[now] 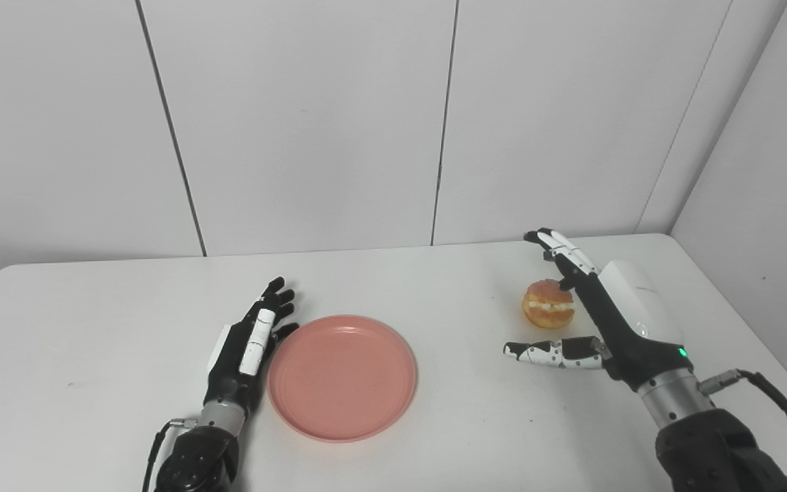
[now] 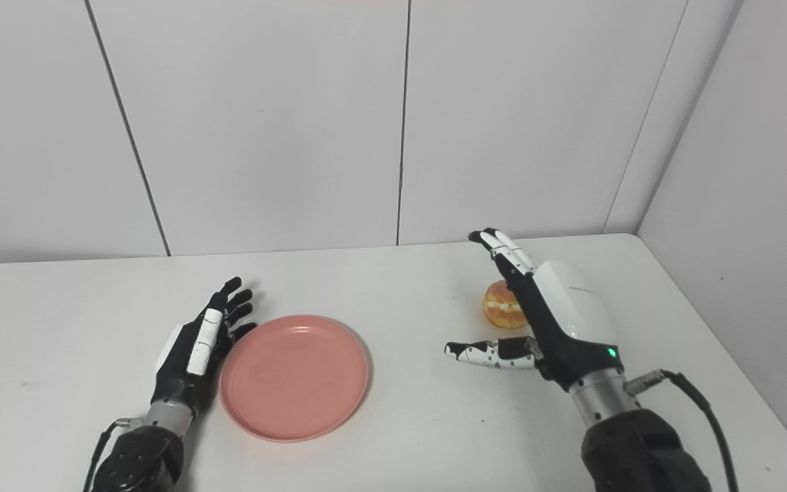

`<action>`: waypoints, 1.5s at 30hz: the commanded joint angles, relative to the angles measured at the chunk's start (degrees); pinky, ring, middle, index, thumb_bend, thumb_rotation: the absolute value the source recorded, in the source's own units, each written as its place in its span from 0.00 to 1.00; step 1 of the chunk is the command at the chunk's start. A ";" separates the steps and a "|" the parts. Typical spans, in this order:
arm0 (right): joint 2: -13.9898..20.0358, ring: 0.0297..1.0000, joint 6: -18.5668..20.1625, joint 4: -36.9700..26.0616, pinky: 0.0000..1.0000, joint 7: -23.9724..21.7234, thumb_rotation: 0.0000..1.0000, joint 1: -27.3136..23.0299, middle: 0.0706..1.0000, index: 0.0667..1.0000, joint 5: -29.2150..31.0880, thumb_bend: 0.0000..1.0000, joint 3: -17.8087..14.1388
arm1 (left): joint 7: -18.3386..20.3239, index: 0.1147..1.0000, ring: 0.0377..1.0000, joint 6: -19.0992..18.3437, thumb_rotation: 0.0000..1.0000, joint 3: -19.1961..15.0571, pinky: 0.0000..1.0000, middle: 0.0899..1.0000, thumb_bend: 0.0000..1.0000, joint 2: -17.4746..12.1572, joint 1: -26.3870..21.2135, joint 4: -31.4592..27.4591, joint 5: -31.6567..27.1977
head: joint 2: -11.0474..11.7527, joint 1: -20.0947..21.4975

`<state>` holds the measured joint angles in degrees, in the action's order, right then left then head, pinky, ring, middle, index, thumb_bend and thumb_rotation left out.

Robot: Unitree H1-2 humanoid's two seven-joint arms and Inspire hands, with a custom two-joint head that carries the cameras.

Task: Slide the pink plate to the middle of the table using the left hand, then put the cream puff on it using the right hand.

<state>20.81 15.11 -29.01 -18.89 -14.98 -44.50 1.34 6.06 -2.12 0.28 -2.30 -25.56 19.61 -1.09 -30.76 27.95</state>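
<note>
The pink plate [image 1: 342, 377] is seen at lower centre, the open left hand [image 1: 249, 342] against its rim. The cream puff [image 1: 548, 304] lies right, flanked by the open, empty right hand [image 1: 598, 321]; it could be crushed if squeezed hard.

This looks like a robot test cell or lab rather than a home. A plain white bench [image 1: 434, 287] with rounded corners stands in a corner closed in by bare white wall panels [image 1: 298, 123] with dark seams between them. Nothing domestic furnishes it. Two robot arms with exposed cables [image 1: 776, 403] reach over the bench, on which lie only a pink plate [image 1: 342, 377] and a cream puff [image 1: 548, 304].
</note>
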 commanded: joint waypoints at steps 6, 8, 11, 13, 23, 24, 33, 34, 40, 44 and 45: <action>6.81 0.91 1.59 2.53 0.80 -6.65 0.31 -8.18 0.93 0.85 -6.63 1.00 1.14 | 0.60 0.89 0.91 -0.08 0.93 0.05 0.89 0.88 0.89 0.75 -0.84 -0.05 -1.11 | 0.16 -0.44; 8.69 0.89 2.38 5.24 0.76 -9.66 0.31 -10.25 0.92 0.85 -7.30 1.00 1.52 | 0.66 0.89 0.91 -0.07 0.94 0.20 0.88 0.88 0.89 0.72 -0.67 -0.37 -1.01 | 0.16 -0.68; 11.27 0.90 3.81 8.01 0.75 -15.59 0.26 -13.00 0.93 0.86 -7.43 1.00 2.52 | 0.68 0.88 0.90 -0.15 0.93 0.29 0.86 0.87 0.88 0.67 -0.64 -0.59 -1.16 | 0.16 -0.74; 12.37 0.91 4.69 8.90 0.74 -18.96 0.22 -14.37 0.94 0.85 -7.41 1.00 3.21 | 0.73 0.88 0.90 -0.25 0.93 0.31 0.84 0.87 0.88 0.53 -0.64 -0.67 -1.20 | 0.14 -0.75; 14.72 0.88 4.55 20.87 0.74 -22.53 0.20 -21.47 0.89 0.80 -6.73 1.00 6.55 | 0.75 0.90 0.88 -0.16 0.94 1.02 0.85 0.85 0.84 0.15 -0.59 -0.77 -1.19 | 0.23 -1.17; 14.82 0.88 4.39 22.19 0.73 -22.35 0.23 -21.95 0.89 0.81 -6.84 1.00 6.93 | 0.72 0.90 0.88 -0.15 0.94 1.08 0.85 0.85 0.84 0.13 -0.57 -0.82 -1.16 | 0.23 -1.17; 14.70 0.89 3.05 30.63 0.72 -19.40 0.24 -24.43 0.91 0.81 -5.54 1.00 9.59 | 0.79 0.90 0.88 0.25 0.94 1.51 0.85 0.86 0.84 0.20 -0.36 -1.01 -1.36 | 0.22 -1.79; 14.66 0.89 2.91 31.21 0.72 -19.01 0.25 -24.57 0.91 0.81 -5.28 1.00 9.80 | 0.75 0.90 0.88 0.32 0.94 1.58 0.85 0.86 0.84 0.22 -0.33 -1.00 -1.30 | 0.26 -1.84; 14.57 0.90 1.64 35.06 0.77 -15.90 0.37 -25.17 0.91 0.82 -4.32 1.00 11.57 | 0.71 0.90 0.88 0.44 0.95 1.71 0.83 0.85 0.83 0.29 -0.10 -1.15 -1.28 | 0.43 -2.10; 14.47 0.91 1.56 37.24 0.83 -14.04 0.37 -25.62 0.92 0.83 -4.23 1.00 12.90 | 0.71 0.90 0.88 0.47 0.94 1.53 0.83 0.85 0.83 0.44 0.02 -1.04 -1.61 | 0.54 -2.39; 14.45 0.92 1.49 37.73 0.85 -13.61 0.36 -25.74 0.92 0.83 -4.15 1.00 13.16 | 0.72 0.90 0.88 0.49 0.94 1.48 0.84 0.85 0.82 0.49 0.04 -1.00 -1.72 | 0.59 -2.47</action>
<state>33.84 18.69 9.19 -34.94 -37.37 -48.72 14.92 6.03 -1.65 1.28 -2.50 -25.15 19.02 -2.30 -30.15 25.58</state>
